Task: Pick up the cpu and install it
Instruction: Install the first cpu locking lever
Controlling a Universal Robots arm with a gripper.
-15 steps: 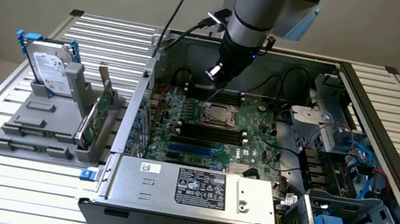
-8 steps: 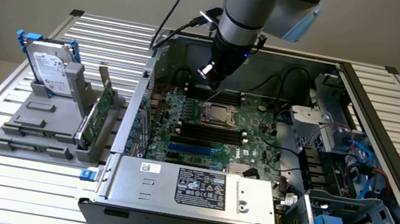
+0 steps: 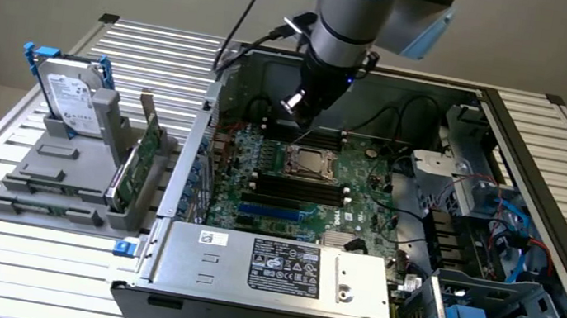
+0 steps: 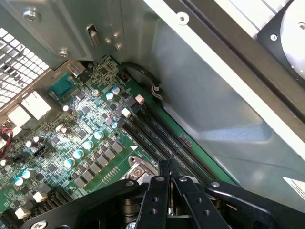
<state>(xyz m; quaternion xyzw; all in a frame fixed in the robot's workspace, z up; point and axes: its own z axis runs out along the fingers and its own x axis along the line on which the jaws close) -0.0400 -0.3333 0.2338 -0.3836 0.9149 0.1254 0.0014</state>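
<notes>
Wide view first: a slatted aluminium bench (image 3: 1, 269) carries an open grey steel computer case (image 3: 404, 93) that takes up the middle and the exterior view's right. On the exterior view's left a grey plastic holder (image 3: 58, 177) props up the big silver hard drive with its white label (image 3: 69, 100). That is not our part.

Down in the case floor lies the green motherboard (image 3: 365, 212), and the grey-and-blue robot arm (image 3: 353, 19) drops in from the top centre of the frame. Its black hand (image 3: 303, 124) hovers just above the square metal-framed socket (image 3: 288, 160). From the wrist, the hand (image 4: 165, 167) has its two fingers pressed together, fully closed with nothing between them, and the long black memory slots (image 4: 162, 133) run alongside.

And the small silvery-beige square cpu (image 3: 311, 162)? A pale square sits inside that socket frame in the middle of the exterior view, and I read that as the chip lying in its seat. Whether it is fully flat I cannot tell.

So my call is that this is the install end of the job, chip down and hand empty above it. Any next move calls for a straight, gentle path, with no sideways drag across that chip and no snagging the cables nearby.
</notes>
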